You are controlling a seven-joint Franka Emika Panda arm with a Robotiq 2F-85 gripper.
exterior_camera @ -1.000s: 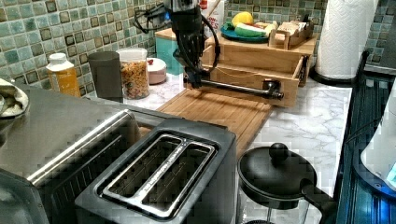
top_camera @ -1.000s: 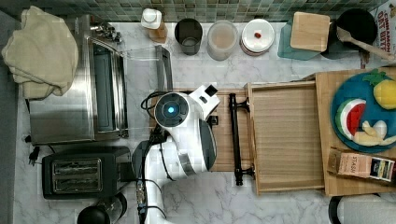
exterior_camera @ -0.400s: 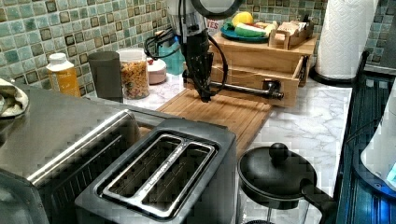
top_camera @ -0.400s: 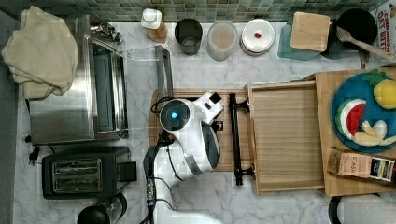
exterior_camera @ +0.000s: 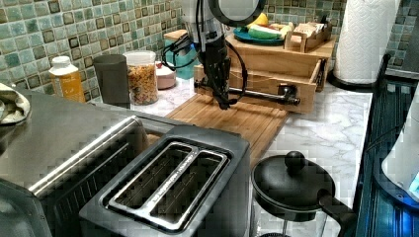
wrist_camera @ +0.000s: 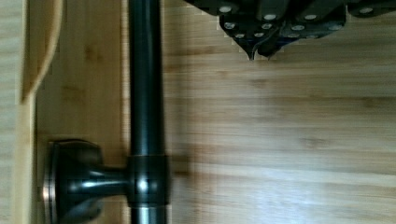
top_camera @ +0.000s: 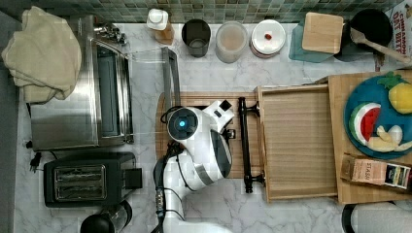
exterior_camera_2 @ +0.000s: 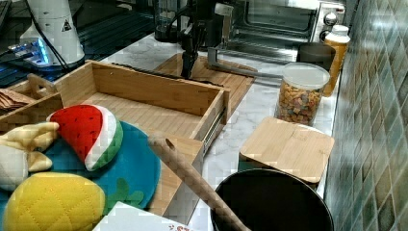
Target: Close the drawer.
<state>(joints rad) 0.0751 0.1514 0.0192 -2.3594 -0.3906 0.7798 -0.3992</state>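
We note the gripper (wrist_camera: 259, 52), fingers pressed together and empty, beside the drawer (top_camera: 297, 141) handle (top_camera: 244, 141); we risk riding over the bar instead of pushing

A box (top_camera: 379, 172) beside the blue plate (top_camera: 357, 141) reads "STASH"; another package's (top_camera: 401, 22) lettering reads "CINNAMON".
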